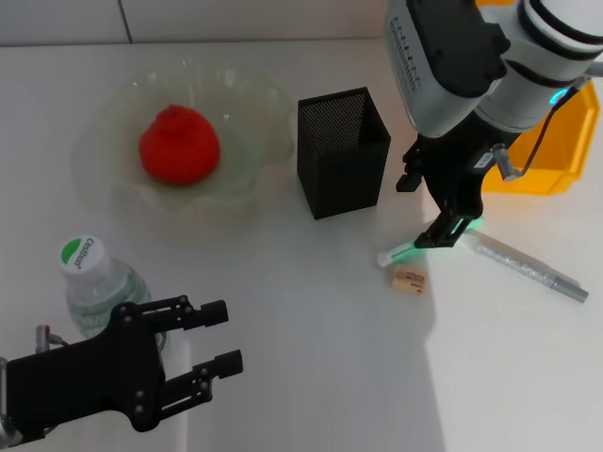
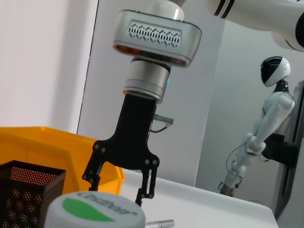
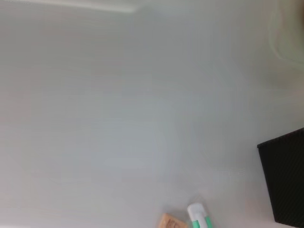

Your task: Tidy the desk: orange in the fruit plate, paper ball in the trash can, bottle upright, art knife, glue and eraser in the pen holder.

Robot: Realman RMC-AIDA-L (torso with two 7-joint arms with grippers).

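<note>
The orange [image 1: 179, 144] lies in the pale-green fruit plate [image 1: 108, 179] at the back left. The black mesh pen holder [image 1: 341, 151] stands mid-table. The bottle [image 1: 94, 282] stands upright at the front left, its cap close in the left wrist view [image 2: 92, 211]. The green-and-white glue stick [image 1: 400, 251] lies on the table beside the beige eraser [image 1: 409, 280]. My right gripper [image 1: 450, 229] is open, low over the glue's green end. The silver art knife [image 1: 528, 266] lies to its right. My left gripper [image 1: 231, 336] is open and empty beside the bottle. The paper ball is out of view.
The yellow-orange trash can [image 1: 556, 146] stands at the back right, behind my right arm. The right wrist view shows the glue's cap [image 3: 195, 213], the eraser [image 3: 171, 222] and a corner of the pen holder [image 3: 285, 175] on the white table.
</note>
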